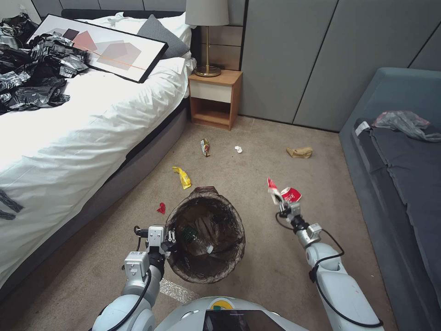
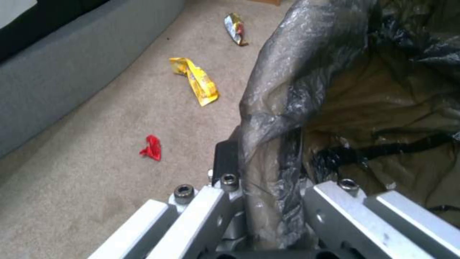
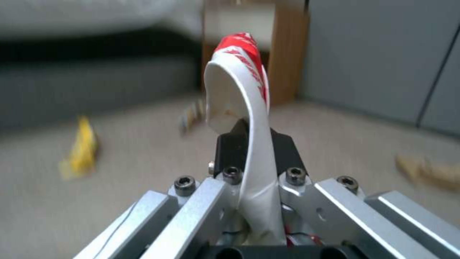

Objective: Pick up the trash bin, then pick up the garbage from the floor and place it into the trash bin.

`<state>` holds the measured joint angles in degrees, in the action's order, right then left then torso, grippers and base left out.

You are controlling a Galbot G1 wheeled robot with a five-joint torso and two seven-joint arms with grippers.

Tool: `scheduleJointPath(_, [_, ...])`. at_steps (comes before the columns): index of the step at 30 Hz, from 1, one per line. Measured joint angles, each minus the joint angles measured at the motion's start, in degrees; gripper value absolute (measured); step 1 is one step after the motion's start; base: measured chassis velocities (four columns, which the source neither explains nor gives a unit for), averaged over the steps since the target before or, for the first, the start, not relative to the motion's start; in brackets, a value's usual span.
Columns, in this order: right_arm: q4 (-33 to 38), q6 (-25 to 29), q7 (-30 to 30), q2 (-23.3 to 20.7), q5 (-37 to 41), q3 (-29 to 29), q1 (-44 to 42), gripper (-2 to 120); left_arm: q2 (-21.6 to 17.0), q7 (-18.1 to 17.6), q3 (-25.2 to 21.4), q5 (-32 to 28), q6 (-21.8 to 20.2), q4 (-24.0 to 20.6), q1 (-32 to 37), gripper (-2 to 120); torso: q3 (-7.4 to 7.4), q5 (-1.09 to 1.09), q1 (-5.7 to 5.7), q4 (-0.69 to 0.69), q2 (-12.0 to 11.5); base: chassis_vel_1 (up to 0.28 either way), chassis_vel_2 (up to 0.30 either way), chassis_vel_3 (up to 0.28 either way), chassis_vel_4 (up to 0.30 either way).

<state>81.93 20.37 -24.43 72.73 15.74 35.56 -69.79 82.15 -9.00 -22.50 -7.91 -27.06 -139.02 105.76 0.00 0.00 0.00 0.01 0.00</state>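
Left gripper (image 1: 171,239) jaws clenched on the rim of the round trash bin (image 1: 205,233), crinkled dark liner, litter inside. Right gripper (image 1: 285,208) jaws pinch a flattened red-and-white paper wrapper (image 1: 284,193) beside the bin, above carpet.

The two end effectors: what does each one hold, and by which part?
The left end effector grips the bin by its bag-covered rim. The right end effector pinches a red-and-white paper wrapper by its edge.

beige carpet (image 1: 257,151), white bed (image 1: 82,133) left, wooden nightstand (image 1: 215,99) with lamp (image 1: 207,27), grey wall panels (image 1: 294,59), teal sofa (image 1: 404,151) right.
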Motion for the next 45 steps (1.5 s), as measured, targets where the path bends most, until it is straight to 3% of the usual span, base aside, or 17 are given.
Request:
scheduleJointPath(2, [2.18,-0.19,0.01,-0.08,1.23,0.03,-0.68,0,-0.03,0.00,0.00,-0.01,-0.02,0.03,-0.03,0,0.00,0.00,0.00,0.00,0.00,0.000,0.000,0.000,0.000])
scheduleJointPath(4, [15.12,-1.98,-0.24,-1.13,8.80,0.22,-3.91,0,-0.17,0.00,-0.02,-0.15,-0.13,0.28,-0.28,0,0.00,-0.02,0.00,-0.02,0.00,0.000,0.000,0.000,0.000])
scheduleJointPath(5, [15.12,-1.98,-0.24,-1.13,8.80,0.22,-3.91,0,-0.17,0.00,-0.02,-0.15,-0.13,0.28,-0.28,0,0.00,-0.02,0.00,-0.02,0.00,0.000,0.000,0.000,0.000])
scheduleJointPath(6, [19.89,-2.82,-0.81,-1.76,11.37,0.14,-5.19,0,-0.19,0.02,-0.01,-0.22,-0.16,0.40,-0.37,0,0.00,-0.05,0.00,-0.01,0.00,0.000,0.000,0.000,0.000])
scheduleJointPath(8, [31.73,-6.26,-6.63,-5.67,20.38,-1.12,-9.20,0,-0.50,0.04,0.04,-0.69,-0.26,0.72,-0.38,0,0.00,0.02,0.00,-0.03,0.00,0.000,0.000,0.000,0.000])
scheduleJointPath(13, [40.47,-9.84,-12.09,-11.45,27.18,-3.95,-12.74,0,-1.01,-0.02,0.14,-1.99,-0.89,0.99,-0.31,0,0.00,0.02,0.00,-0.01,0.00,0.000,0.000,0.000,0.000])
scheduleJointPath(16, [46.58,-12.60,-13.81,-14.52,30.47,-8.74,-13.99,0,-0.88,-0.52,0.49,-4.49,-2.40,0.91,-0.33,0,0.00,0.01,-0.01,-0.01,0.00,0.000,0.000,0.000,0.000])
scheduleJointPath(22, [49.34,-14.48,-14.99,-16.38,28.34,-15.16,-14.33,0,-0.66,-0.82,0.55,-5.17,-3.14,0.81,-0.32,0,0.00,0.01,0.00,0.00,0.00,0.000,0.000,0.000,0.000])
scheduleJointPath(28, [46.39,-14.25,-15.37,-17.27,21.99,-20.76,-14.60,0,-0.29,-0.83,0.59,-5.07,-3.26,0.49,-0.49,0,0.00,0.00,-0.01,-0.01,0.00,0.000,0.000,0.000,0.000])
scheduleJointPath(45, [36.50,-11.88,-15.80,-15.16,17.55,-22.40,-13.99,0,-0.14,-0.73,0.66,-4.56,-3.24,0.04,-0.48,0,0.00,0.00,-0.01,-0.01,0.00,0.000,0.000,0.000,0.000])
